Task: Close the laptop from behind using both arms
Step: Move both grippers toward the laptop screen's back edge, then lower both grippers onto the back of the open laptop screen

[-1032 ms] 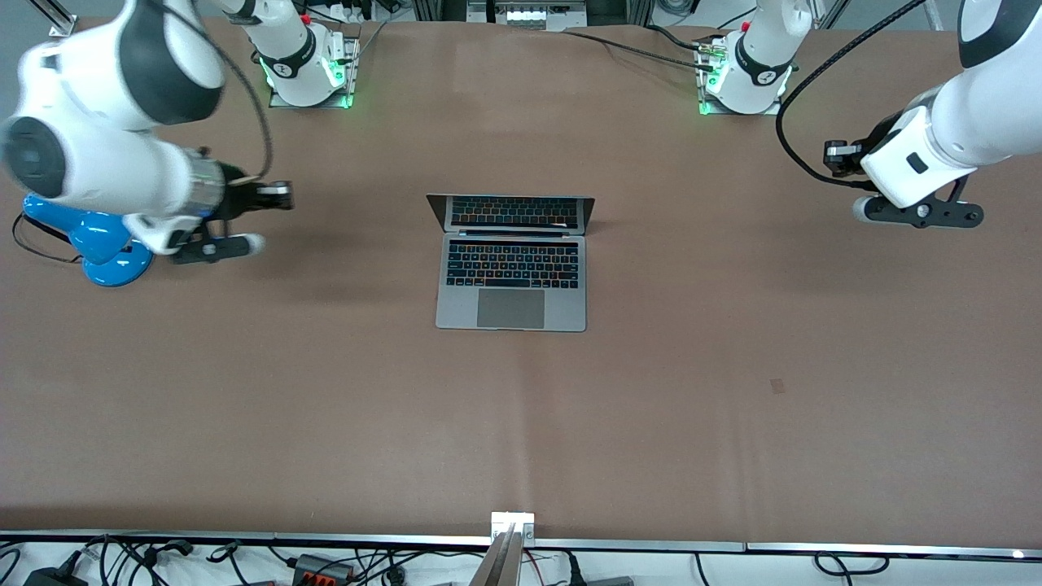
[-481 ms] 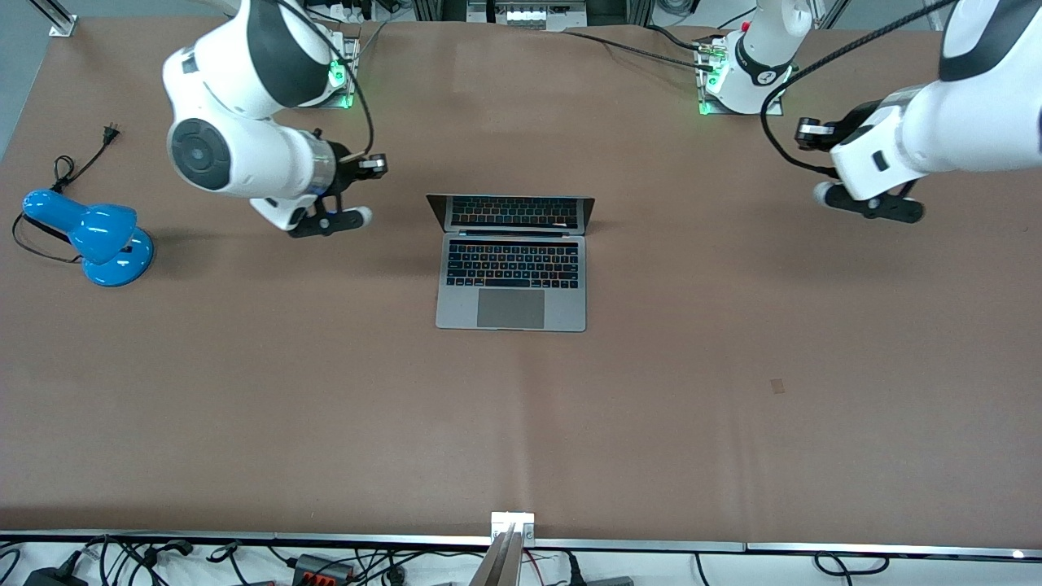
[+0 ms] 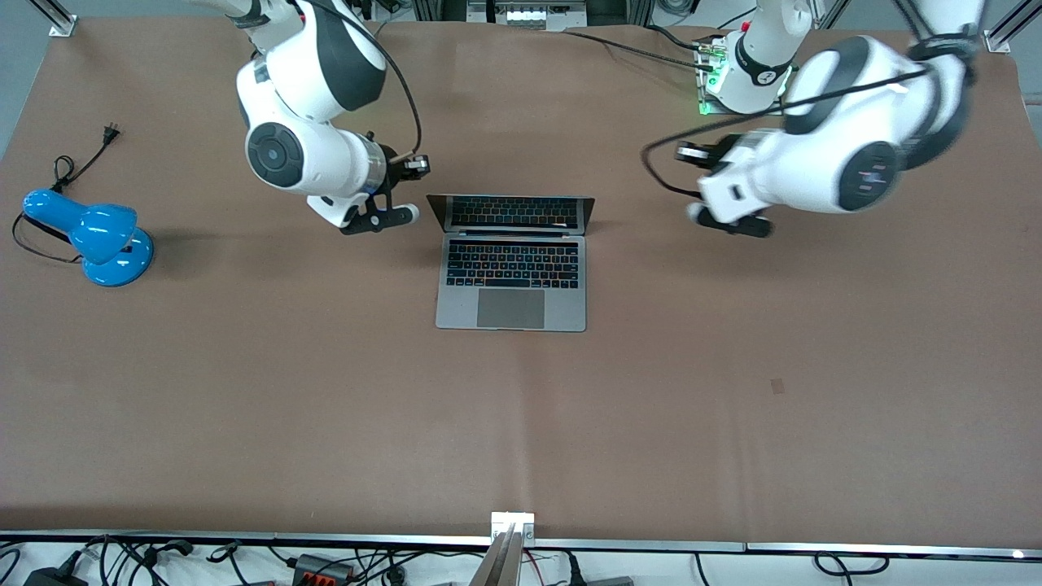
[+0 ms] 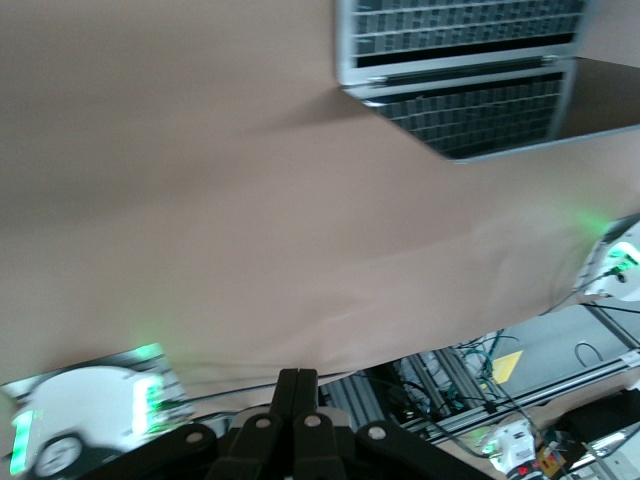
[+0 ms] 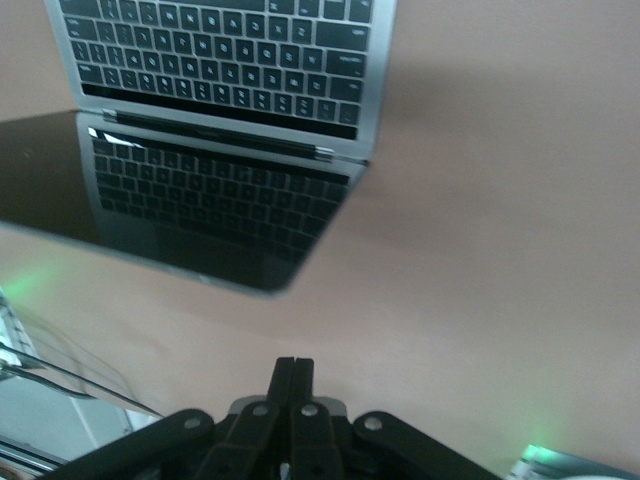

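Brown matting covers the long table (image 3: pixel 733 407); the laptop (image 3: pixel 511 268) sits open near the table's middle, keyboard and trackpad facing up, its dark screen mirroring the keys and tilted back toward the arms' bases; the right gripper (image 3: pixel 404 189) hangs high just beside the lid's corner on the right arm's end, apart from it, and in the right wrist view its fingers (image 5: pixel 293 385) are pressed together, aimed at the screen's edge; the left gripper (image 3: pixel 716 220) is over bare table well apart from the laptop toward the left arm's end, its fingers (image 4: pixel 297 395) likewise pressed together; a blue desk lamp (image 3: pixel 89 234) with a black cord lies near the table's edge at the right arm's end
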### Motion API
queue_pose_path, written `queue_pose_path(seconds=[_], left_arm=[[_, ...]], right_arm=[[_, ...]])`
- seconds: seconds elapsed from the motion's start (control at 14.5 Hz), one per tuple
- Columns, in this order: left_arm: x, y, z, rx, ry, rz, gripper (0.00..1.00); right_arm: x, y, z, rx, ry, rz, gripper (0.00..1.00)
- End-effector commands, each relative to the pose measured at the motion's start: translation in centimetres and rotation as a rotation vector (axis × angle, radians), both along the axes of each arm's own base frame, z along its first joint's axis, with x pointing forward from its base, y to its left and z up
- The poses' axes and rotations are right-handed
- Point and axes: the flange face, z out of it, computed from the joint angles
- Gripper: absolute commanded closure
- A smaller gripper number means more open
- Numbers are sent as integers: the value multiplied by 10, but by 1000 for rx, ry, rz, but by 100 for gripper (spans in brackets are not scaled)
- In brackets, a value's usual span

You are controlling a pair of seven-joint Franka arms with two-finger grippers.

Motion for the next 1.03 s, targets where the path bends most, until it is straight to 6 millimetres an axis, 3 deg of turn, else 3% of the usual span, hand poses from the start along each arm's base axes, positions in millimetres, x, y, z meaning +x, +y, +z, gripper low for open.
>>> queue_pose_path(seconds=[0.0, 0.14, 0.41, 0.76, 0.96], left_arm=[[-29, -38, -16, -9, -57, 71, 99], [-47, -70, -29, 8, -89, 78, 99], [-90, -120, -46, 34, -144, 79, 99], [-91, -128, -75, 1, -286, 160, 99], [-71, -132, -99, -47, -342, 227, 99]], right_arm=[[-5, 16, -14, 33, 28, -43, 100], [-11, 32, -18, 32, 13, -29, 100], [-10, 42, -34, 19, 2, -33, 100], [4, 47, -46, 14, -5, -41, 100], [9, 49, -48, 17, -22, -47, 100]])
